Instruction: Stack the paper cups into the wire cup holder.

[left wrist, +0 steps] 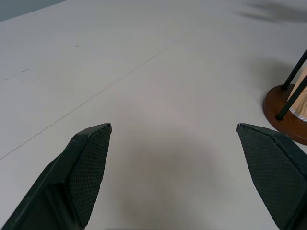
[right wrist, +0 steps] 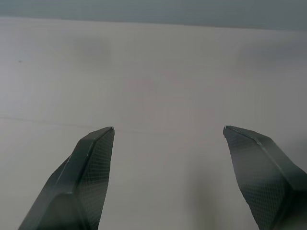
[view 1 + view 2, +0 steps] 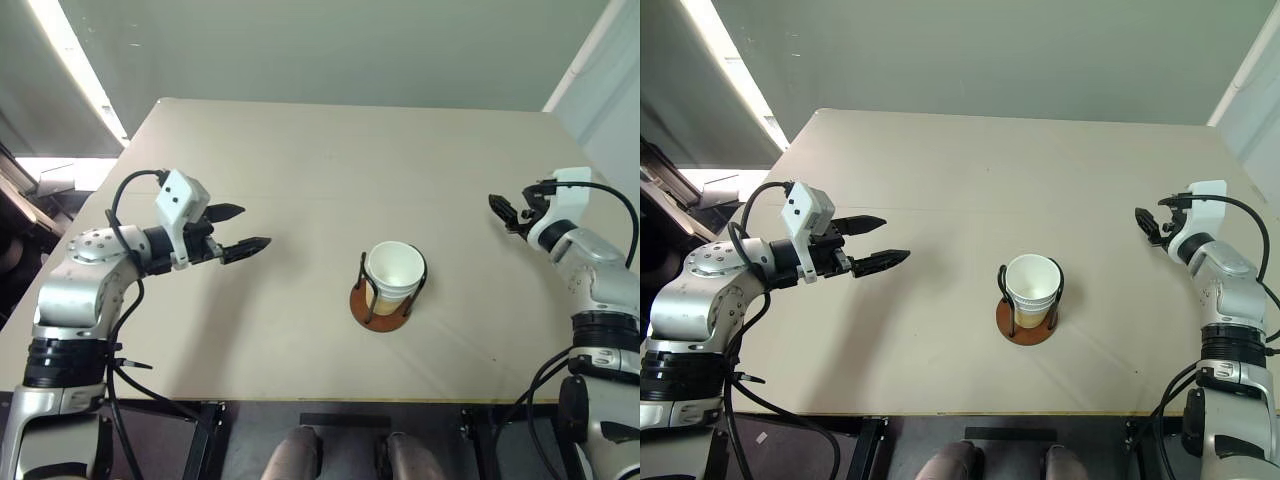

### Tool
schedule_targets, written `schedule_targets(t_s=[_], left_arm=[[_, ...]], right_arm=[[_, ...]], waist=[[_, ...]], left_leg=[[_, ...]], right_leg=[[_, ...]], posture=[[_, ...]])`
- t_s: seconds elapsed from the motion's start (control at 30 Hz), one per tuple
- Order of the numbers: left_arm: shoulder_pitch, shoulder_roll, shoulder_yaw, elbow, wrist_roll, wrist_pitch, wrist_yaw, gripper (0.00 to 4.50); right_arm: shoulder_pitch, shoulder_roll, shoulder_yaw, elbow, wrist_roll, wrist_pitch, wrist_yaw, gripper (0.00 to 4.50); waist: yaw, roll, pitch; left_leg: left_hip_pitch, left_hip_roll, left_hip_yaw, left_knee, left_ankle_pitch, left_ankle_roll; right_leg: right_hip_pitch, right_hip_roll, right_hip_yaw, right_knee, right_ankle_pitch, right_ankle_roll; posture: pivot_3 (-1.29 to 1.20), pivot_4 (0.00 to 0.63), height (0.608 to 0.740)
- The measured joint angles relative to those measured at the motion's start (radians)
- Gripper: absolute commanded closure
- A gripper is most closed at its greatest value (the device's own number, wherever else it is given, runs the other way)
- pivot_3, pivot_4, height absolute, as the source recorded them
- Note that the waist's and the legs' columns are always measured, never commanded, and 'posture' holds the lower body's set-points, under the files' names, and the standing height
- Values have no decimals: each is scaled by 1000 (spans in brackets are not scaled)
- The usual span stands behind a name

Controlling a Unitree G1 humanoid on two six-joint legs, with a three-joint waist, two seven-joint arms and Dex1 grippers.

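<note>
The cups (image 3: 394, 276) are seen nested into one stack, standing upright inside the holder (image 3: 381, 302). Their walls are tapered, yellow-tan paper outside and plain white inside, with a rolled white rim at the top; stepped rims are visible below the top one, though the number of cups cannot be counted with certainty. The holder is made of a flat, round, reddish-brown disc with thin black wire loops rising from it on either side of the stack, reaching about to the rim.

The stack is placed between the two claws, apart from both. It lies ahead of the left claw (image 3: 243, 229) and to its right, well clear of its tips; in the left wrist view a slice of the disc (image 1: 288, 112), two wire legs and a strip of tan cup wall are caught just beyond one finger. The left claw is held above the table (image 3: 330, 160) with its jaws spread wide and nothing between them. Its fingers (image 1: 88, 165) are black, wedge-shaped and covered in a fine cross-hatched grip texture.

The right claw (image 3: 512, 212) is held well to the right of the holder, near the table's right edge, also spread wide and empty. Its fingers (image 2: 91, 172) show the same dark, dimpled pads.

The table is a smooth, matt, pale beige sheet crossed by a faint straight seam.
</note>
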Motion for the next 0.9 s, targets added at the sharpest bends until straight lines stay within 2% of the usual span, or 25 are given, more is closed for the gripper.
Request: schedule_targets(t_s=[0.9], left_arm=[[22, 0, 0, -33, -12, 16, -15, 0]], right_arm=[[-9, 0, 23, 26, -25, -13, 18, 739]], waist=[[0, 0, 0]], left_leg=[[0, 0, 0, 0, 0, -1]], right_leg=[[0, 0, 0, 0, 0, 0]], posture=[[0, 150, 740]])
